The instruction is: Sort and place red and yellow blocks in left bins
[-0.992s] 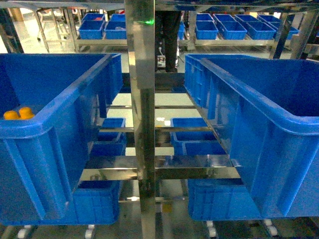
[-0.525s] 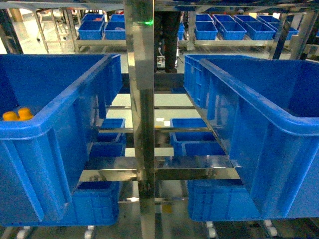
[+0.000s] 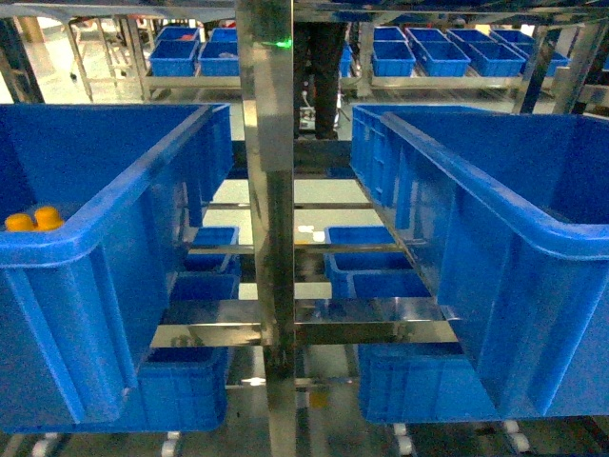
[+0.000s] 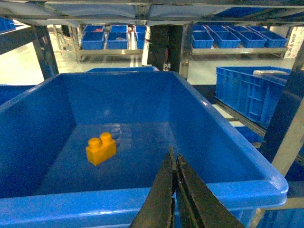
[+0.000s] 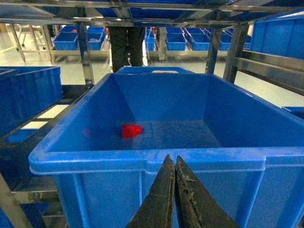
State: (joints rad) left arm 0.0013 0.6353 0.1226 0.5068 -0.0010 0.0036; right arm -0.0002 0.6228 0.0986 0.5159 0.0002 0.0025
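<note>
My left gripper (image 4: 174, 164) is pressed together, empty, above the near rim of a blue crate (image 4: 199, 142) where the yellow block (image 4: 100, 148) sits studs-up, long axis slanting up-right. My right gripper (image 5: 171, 166) is likewise together; the red block (image 5: 130, 130) lies in its crate (image 5: 142, 161), stud pointing right.

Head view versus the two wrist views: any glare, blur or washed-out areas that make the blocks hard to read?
Head view: glare on the steel post; only the yellow block studs show. Left wrist: yellow block sharp, left gripper blurred. Right wrist: red block small but clear, bright floor behind.
</note>
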